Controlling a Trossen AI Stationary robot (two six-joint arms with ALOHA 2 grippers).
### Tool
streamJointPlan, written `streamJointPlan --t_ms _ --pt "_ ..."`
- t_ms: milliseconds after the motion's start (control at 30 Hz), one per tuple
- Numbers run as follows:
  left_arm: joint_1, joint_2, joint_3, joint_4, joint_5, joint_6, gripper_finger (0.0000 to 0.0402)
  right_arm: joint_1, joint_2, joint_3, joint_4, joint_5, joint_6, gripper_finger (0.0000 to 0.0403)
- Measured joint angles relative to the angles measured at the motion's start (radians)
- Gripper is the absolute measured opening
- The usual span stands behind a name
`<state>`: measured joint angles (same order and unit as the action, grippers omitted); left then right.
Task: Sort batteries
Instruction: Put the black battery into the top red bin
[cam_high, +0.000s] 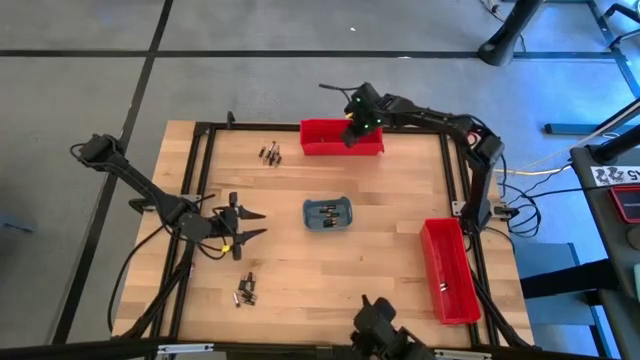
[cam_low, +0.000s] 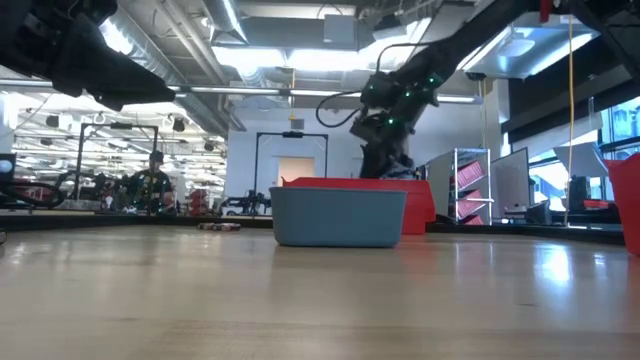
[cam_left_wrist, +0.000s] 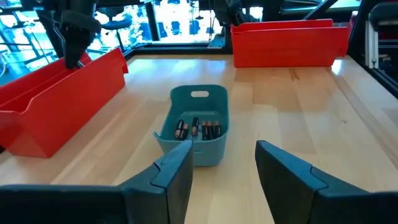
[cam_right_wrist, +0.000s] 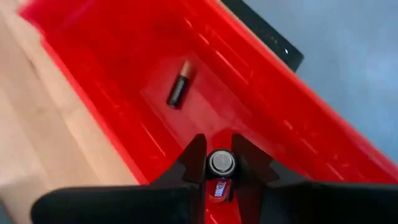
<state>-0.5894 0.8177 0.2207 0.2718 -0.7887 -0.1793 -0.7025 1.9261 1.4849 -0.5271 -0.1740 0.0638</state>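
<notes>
My right gripper (cam_right_wrist: 221, 177) hangs over the far red bin (cam_high: 342, 137) and is shut on one battery (cam_right_wrist: 221, 163). A second battery (cam_right_wrist: 178, 92), dark with a copper end, lies on that bin's floor. Several more batteries (cam_left_wrist: 196, 129) lie in the small grey-blue tray (cam_high: 328, 213) at the table's middle. Loose batteries lie on the wood at the far left (cam_high: 270, 153) and near left (cam_high: 246, 290). My left gripper (cam_left_wrist: 224, 168) is open and waits left of the tray, pointing at it. My right gripper pinches a battery between its two fingers, which come from above and point down into the far red bin. The battery's silvery end (cam_right_wrist: 221, 162) faces the wrist camera, so it stands roughly along the fingers. It is held above the bin's floor.
A second long red bin (cam_high: 450, 270) lies along the table's right edge. A black frame (cam_high: 200, 160) runs round the table top. In the low view the tray (cam_low: 338, 215) stands before the far bin (cam_low: 415, 200). Bare wood lies between tray and bins.
</notes>
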Motion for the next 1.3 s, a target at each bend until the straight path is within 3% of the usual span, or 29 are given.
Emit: streamJointPlan --t_ms 100,467,733,867,1033,1300 --pt "0.004 0.0 0.0 0.0 0.0 -0.006 0.0164 0.001 0.019 0.0 0.003 0.05 0.07 0.0046" --pt "0.003 0.0 0.0 -0.004 0.0 0.002 0.0164 0.001 0.1 0.001 0.0 0.059 0.266 0.0046" --pt "0.003 0.0 0.0 -0.004 0.0 0.003 0.0164 0.002 0.125 0.0 0.003 0.078 0.277 0.006" --pt "0.003 0.0 0.0 -0.004 0.0 0.003 0.0164 0.0 0.125 0.0 0.003 0.065 0.261 0.0088" --pt "0.003 0.0 0.0 -0.004 0.0 0.003 0.0164 0.0 0.122 0.002 0.008 0.049 0.207 0.0152" --pt "0.003 0.0 0.0 -0.003 0.0 -0.013 0.0164 -0.005 0.121 0.143 -0.132 0.005 0.141 0.0214"
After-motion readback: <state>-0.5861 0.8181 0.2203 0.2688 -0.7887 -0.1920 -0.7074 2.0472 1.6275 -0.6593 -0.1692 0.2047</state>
